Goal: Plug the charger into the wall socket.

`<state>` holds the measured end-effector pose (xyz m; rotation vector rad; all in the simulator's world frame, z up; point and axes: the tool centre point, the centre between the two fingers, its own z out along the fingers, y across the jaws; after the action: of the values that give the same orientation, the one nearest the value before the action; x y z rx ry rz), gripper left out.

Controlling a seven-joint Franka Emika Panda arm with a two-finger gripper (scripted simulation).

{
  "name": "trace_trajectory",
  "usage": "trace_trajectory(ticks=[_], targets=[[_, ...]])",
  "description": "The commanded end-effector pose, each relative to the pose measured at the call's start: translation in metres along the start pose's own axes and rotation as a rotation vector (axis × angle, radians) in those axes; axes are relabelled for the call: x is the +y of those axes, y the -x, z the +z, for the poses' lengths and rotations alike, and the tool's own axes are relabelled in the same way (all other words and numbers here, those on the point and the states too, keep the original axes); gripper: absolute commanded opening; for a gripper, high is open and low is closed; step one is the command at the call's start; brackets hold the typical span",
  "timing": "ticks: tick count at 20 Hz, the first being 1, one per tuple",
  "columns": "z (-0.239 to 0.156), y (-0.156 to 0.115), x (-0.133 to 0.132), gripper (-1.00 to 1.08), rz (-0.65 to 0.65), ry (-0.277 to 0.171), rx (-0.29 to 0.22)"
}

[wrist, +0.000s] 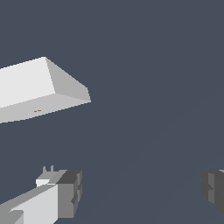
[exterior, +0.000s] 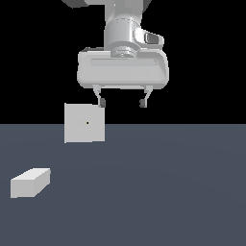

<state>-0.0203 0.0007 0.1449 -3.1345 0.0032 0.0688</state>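
The charger (exterior: 30, 182) is a small off-white oblong block lying on the floor at the exterior view's lower left. The wall socket (exterior: 85, 123) is an upright white square panel with a dark centre dot, standing further back. My gripper (exterior: 122, 102) hangs open and empty above the floor, just to the exterior view's right of the socket's top edge and well away from the charger. In the wrist view the socket (wrist: 39, 87) appears as a big white slab. A small white piece with two short prongs (wrist: 46, 176) peeks from behind one finger (wrist: 70, 192). The gripper (wrist: 142, 192) holds nothing.
The dark grey-blue floor (exterior: 168, 192) stretches across the lower half of the exterior view, with a black background behind it. No other objects show.
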Motion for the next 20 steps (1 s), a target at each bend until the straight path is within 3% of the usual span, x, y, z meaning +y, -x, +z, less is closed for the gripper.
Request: trace_trajectory(ticks=[1,10,20], targets=[[0.000,0.000,0.000,1.00,0.000,0.000,0.000],[0.010,0.011,-0.016,1.00,-0.006,0.000,0.010],[0.046,0.052,-0.074,1.00,-0.029,0.002,0.045]])
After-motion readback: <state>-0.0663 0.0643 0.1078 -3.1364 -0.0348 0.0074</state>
